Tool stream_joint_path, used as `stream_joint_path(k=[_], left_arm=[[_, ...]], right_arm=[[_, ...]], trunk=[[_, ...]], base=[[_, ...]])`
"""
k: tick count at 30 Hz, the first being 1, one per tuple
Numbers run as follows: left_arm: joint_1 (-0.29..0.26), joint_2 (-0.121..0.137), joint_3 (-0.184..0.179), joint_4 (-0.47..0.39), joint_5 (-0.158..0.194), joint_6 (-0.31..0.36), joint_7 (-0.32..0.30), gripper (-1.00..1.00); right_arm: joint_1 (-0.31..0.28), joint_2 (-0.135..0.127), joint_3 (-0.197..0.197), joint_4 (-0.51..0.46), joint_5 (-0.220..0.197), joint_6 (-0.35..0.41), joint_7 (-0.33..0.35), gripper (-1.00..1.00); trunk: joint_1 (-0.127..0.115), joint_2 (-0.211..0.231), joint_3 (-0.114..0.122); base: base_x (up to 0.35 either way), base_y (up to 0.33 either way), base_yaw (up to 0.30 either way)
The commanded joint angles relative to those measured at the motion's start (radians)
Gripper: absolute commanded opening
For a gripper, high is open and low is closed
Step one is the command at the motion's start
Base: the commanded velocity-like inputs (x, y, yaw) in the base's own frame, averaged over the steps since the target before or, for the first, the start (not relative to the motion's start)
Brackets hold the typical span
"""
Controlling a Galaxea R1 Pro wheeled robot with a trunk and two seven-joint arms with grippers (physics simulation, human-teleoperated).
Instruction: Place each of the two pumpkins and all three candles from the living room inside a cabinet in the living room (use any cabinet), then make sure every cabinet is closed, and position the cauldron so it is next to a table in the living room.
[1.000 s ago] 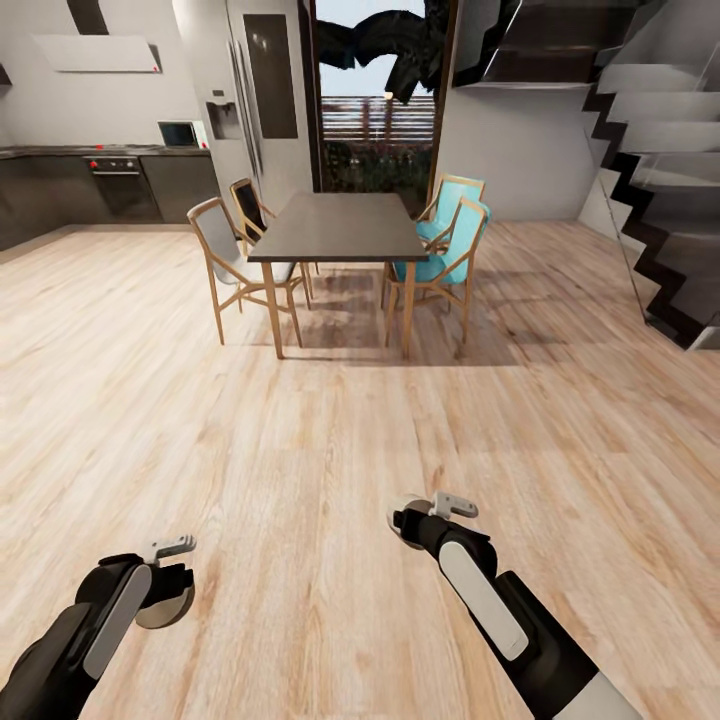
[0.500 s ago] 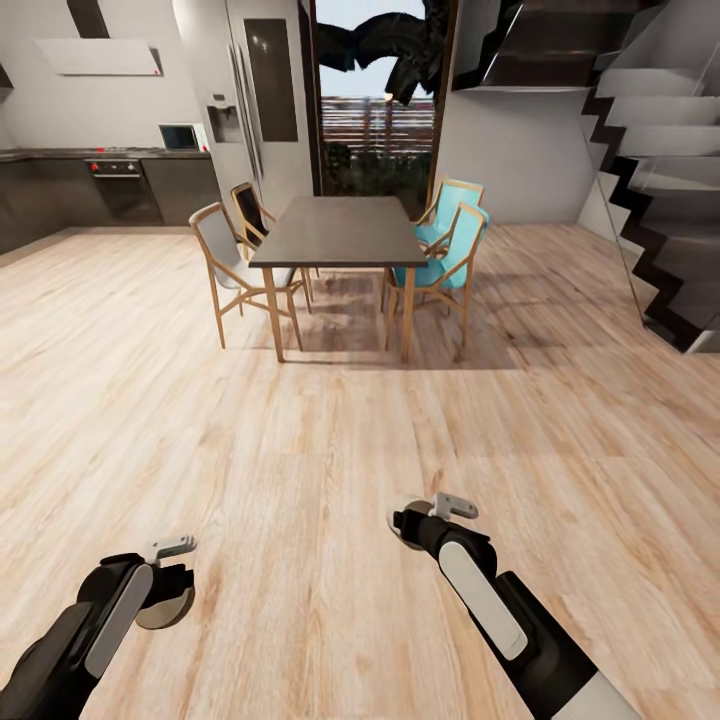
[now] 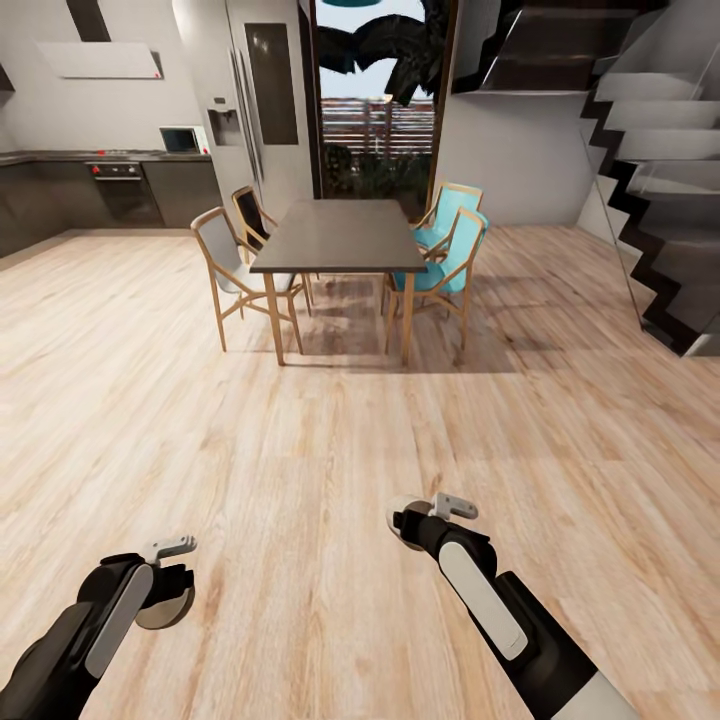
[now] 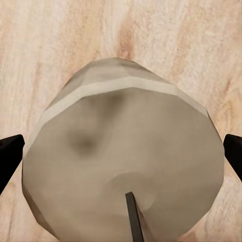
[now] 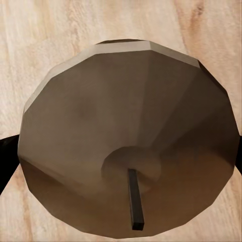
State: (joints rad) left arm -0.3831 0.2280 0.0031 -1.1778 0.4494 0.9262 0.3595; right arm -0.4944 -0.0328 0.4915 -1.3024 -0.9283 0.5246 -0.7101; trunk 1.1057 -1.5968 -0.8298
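Two candles are in hand, one per gripper. The left gripper grasps a pale beige candle between its dark fingers, which press on opposite sides of it; a short dark wick stands at its top. The right gripper grasps a second candle, darker in shade, its own wick showing; its fingers are barely seen at the candle's edges, so the contact is probably firm but hard to judge.

In the head view both grippers, left and right, hang over the bare wood floor, well short of the dining table. Four chairs stand at that table: one grey and one black on its left side, two turquoise on its right. Beyond the table's left lie grey kitchen units; to its right, a dark staircase.
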Motion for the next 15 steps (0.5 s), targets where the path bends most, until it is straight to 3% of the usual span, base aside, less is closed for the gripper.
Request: stream_joint_path(k=[1,15], left_arm=[[0.0,0.001,0.0,-0.002,0.011,0.003,0.008,-1.0],[0.0,0.0,0.0,-0.002,0.012,0.006,0.007,-1.0]], right_arm=[[-0.001,-0.001,0.002,-0.001,-0.008,0.0,-0.01,-1.0],[-0.001,-0.002,0.002,-0.012,-0.009,0.003,-0.011,-1.0]], trunk=[[-0.004,0.007,0.002],[-0.058,0.105,0.046]], base=[[0.0,0.0,0.0],[0.0,0.0,0.0]])
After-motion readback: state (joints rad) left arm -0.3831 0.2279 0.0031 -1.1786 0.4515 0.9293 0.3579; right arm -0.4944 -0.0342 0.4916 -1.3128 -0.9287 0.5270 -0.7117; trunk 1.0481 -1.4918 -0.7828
